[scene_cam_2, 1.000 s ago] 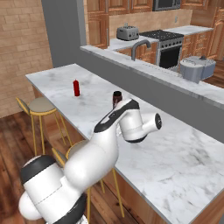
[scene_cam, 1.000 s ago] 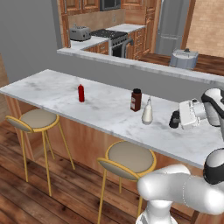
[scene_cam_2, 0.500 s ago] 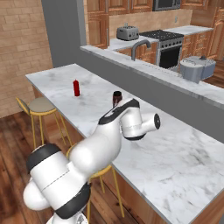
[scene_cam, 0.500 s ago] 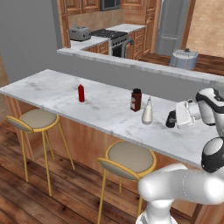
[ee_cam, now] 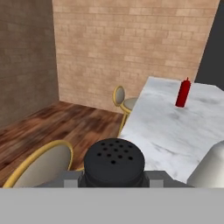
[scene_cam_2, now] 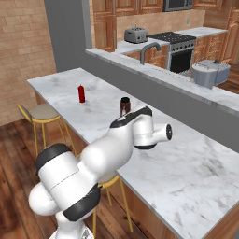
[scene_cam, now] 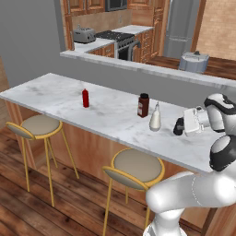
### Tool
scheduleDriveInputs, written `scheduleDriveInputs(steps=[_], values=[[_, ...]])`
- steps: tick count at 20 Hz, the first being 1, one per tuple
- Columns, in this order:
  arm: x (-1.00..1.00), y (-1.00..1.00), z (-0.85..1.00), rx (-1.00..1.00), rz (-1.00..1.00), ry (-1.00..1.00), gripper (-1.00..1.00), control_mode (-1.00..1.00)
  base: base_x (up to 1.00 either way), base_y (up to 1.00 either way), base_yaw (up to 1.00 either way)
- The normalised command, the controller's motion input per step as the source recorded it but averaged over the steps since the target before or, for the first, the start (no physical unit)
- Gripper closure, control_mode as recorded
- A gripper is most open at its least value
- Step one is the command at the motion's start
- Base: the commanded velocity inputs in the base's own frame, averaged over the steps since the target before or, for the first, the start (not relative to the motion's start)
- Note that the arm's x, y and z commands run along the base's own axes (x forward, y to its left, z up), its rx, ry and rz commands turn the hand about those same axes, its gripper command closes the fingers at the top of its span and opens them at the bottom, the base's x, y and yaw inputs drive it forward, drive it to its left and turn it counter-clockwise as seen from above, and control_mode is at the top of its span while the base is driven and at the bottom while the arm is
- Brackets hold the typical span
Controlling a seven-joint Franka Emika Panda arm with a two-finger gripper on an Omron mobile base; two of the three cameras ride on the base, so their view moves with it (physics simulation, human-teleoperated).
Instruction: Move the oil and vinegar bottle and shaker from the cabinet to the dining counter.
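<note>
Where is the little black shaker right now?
The shaker is between the gripper's fingers at the right of the left base view, over the dining counter, just right of the oil and vinegar bottle.

The pale pear-shaped oil and vinegar bottle stands upright on the marble dining counter; the black shaker is just beside it.

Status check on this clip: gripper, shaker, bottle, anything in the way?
Gripper shut on shaker, low over dining counter. Oil and vinegar bottle upright on counter, just beside the shaker. Brown jar stands behind the bottle, red bottle far off.
</note>
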Motion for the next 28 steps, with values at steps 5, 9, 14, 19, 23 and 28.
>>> scheduleDriveInputs(steps=[5,9,14,19,23,28], values=[[0.07,-0.06,-0.19,0.03,0.02,0.00,1.00,-1.00,0.00,0.00,0.00],[0.06,-0.05,-0.19,0.01,0.04,0.00,1.00,-1.00,0.00,0.00,0.00],[0.11,-0.02,-0.14,0.00,0.04,0.00,1.00,-1.00,0.00,0.00,0.00],[0.17,-0.02,-0.13,0.00,0.04,0.00,1.00,-1.00,0.00,0.00,0.00],[0.20,-0.01,-0.07,0.00,0.04,0.00,1.00,-1.00,0.00,0.00,0.00],[0.22,-0.03,-0.08,0.00,0.02,0.00,1.00,-1.00,0.00,0.00,0.00]])
